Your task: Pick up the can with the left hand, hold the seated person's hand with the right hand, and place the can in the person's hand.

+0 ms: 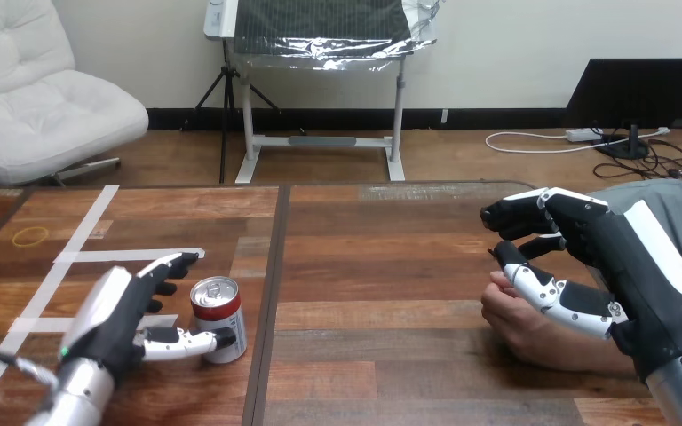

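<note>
While the left hand (111, 315) is open, the can (219, 318) stands upright just to its right, between the straight fingers (173, 264) on its far side and the thumb (179, 342), which reaches its base. With the can's long axis vertical, closing round its side looks apt. The right hand (617, 275) is well apart from the can, over the person's hand (519, 321); I cannot tell whether it grips.
</note>
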Tool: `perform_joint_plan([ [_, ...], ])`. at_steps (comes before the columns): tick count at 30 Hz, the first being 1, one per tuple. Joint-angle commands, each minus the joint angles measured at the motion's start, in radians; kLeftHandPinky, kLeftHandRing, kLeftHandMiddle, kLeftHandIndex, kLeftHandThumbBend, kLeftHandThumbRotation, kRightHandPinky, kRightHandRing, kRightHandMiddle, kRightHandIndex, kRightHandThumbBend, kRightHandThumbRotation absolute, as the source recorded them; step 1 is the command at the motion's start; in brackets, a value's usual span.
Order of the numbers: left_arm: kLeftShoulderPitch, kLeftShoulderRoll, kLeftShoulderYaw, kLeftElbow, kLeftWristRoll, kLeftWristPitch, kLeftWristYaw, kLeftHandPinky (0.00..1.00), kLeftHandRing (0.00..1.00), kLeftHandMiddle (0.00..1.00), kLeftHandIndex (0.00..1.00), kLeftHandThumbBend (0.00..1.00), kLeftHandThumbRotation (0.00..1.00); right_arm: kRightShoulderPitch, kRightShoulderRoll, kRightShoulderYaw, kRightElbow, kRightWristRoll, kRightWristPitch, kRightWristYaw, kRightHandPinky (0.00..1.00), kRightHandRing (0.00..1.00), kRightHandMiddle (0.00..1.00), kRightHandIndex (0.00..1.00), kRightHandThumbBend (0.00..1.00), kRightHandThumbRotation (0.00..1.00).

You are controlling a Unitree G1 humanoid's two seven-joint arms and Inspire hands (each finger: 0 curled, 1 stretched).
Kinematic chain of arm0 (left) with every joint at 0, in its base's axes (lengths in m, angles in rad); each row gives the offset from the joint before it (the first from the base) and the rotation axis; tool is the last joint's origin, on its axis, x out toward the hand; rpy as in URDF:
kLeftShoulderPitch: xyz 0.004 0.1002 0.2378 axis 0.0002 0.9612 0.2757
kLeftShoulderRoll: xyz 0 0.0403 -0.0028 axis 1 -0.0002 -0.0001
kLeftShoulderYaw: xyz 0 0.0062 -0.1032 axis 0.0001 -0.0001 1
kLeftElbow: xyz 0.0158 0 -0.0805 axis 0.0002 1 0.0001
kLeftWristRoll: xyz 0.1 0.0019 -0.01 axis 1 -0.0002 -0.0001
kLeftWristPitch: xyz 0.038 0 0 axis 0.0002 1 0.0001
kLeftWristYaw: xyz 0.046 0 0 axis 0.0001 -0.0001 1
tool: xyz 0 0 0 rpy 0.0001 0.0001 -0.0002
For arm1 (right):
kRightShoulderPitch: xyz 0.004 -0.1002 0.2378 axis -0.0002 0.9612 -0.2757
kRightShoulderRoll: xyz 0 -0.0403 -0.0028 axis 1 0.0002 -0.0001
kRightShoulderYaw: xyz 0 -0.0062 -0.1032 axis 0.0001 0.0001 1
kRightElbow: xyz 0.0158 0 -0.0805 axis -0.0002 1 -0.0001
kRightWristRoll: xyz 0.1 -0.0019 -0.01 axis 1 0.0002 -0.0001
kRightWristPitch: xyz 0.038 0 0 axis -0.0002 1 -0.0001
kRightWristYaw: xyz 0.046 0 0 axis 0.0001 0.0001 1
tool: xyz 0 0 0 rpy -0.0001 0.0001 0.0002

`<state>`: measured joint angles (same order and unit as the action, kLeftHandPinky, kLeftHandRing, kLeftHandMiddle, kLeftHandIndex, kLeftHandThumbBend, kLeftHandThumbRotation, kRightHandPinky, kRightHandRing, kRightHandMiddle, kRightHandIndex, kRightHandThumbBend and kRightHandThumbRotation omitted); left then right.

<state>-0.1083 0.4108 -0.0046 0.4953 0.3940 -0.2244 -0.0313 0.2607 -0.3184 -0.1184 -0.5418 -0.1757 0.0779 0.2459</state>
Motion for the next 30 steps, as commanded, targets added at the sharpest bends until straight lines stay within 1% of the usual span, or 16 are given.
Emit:
perform_joint_plan([
  [1,-0.072,0.048,-0.029,-0.125,0.02,0.034,-0.055,0.77,0.83,0.86,0.86,0.84,0.21,-0.07,-0.014,0.003,-0.045,0.004,-0.005,0.002,0.64,0.71,0.69,0.63,0.35,0.0],
  [7,-0.075,0.082,-0.028,-0.17,0.014,0.054,-0.111,0.75,0.82,0.86,0.85,0.85,0.2,-0.069,-0.016,0.004,-0.045,0.001,-0.009,0.002,0.64,0.71,0.69,0.63,0.35,0.0],
  [10,-0.082,0.103,-0.026,-0.189,0.006,0.061,-0.147,0.75,0.81,0.86,0.85,0.85,0.2,-0.069,-0.02,0.002,-0.039,-0.002,-0.02,0.001,0.64,0.71,0.69,0.63,0.35,0.0],
  [13,-0.085,0.111,-0.022,-0.202,0.003,0.071,-0.169,0.73,0.8,0.85,0.84,0.86,0.2,-0.07,-0.022,0.001,-0.039,-0.002,-0.021,0.002,0.64,0.71,0.69,0.63,0.35,0.0],
  [19,-0.102,0.142,-0.026,-0.225,0.013,0.106,-0.226,0.74,0.8,0.84,0.83,0.86,0.21,-0.069,-0.023,-0.001,-0.04,-0.003,-0.018,0.002,0.65,0.71,0.69,0.63,0.35,0.0],
  [24,-0.124,0.164,-0.025,-0.214,-0.003,0.088,-0.276,0.73,0.79,0.83,0.82,0.86,0.19,-0.07,-0.024,-0.003,-0.043,-0.003,-0.009,0.004,0.65,0.71,0.69,0.63,0.35,0.0],
  [30,-0.152,0.175,-0.028,-0.203,-0.02,0.1,-0.34,0.71,0.78,0.82,0.81,0.87,0.15,-0.071,-0.025,-0.002,-0.047,-0.003,-0.001,0.007,0.66,0.72,0.7,0.63,0.35,0.0],
])
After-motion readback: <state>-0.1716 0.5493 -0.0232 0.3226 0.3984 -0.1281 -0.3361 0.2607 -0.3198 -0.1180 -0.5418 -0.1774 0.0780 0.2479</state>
